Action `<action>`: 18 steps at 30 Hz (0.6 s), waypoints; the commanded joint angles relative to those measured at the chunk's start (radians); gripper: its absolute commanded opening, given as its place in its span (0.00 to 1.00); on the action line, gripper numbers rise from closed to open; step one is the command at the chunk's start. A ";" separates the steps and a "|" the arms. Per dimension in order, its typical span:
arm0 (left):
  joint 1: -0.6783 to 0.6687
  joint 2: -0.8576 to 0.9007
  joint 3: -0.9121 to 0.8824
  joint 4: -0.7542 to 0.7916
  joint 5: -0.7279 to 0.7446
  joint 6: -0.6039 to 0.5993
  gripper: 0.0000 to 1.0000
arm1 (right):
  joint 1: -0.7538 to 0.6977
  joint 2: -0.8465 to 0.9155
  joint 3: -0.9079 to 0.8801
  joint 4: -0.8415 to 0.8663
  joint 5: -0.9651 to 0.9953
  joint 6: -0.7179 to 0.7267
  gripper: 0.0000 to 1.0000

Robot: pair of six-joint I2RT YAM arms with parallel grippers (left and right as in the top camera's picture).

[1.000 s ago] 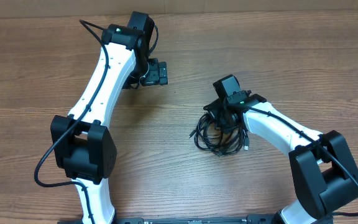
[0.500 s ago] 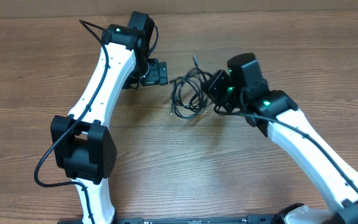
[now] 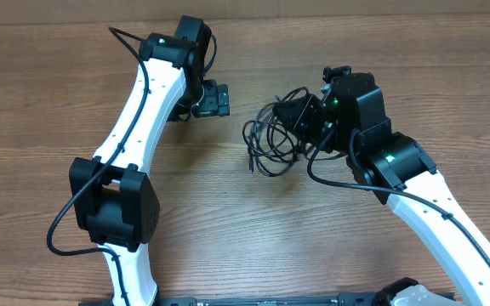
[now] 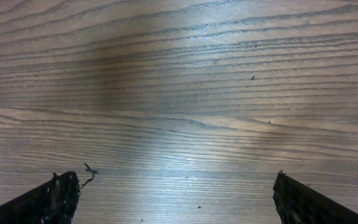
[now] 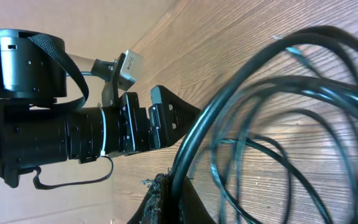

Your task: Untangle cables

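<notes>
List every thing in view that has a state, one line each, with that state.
cables: tangled in overlapping loops, one bundle, pinched at one side.
right gripper: shut on the cables.
left gripper: open, holding nothing, apart from the cables.

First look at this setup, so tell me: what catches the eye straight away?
A tangle of looped black cables lies near the centre, pinched in the shut right gripper. Close by, the left gripper stands wide open over the wood table, holding nothing.
</notes>
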 commanded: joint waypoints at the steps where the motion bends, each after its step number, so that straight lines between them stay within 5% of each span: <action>1: 0.000 -0.024 0.016 0.000 -0.007 -0.014 0.99 | 0.005 -0.018 0.033 -0.001 -0.008 -0.040 0.04; 14: 0.000 -0.024 0.016 0.101 0.001 -0.020 1.00 | 0.005 -0.018 0.033 -0.034 -0.024 -0.086 0.04; 18: 0.002 -0.024 0.016 0.072 0.220 -0.021 1.00 | 0.005 -0.018 0.033 -0.056 -0.014 -0.095 0.04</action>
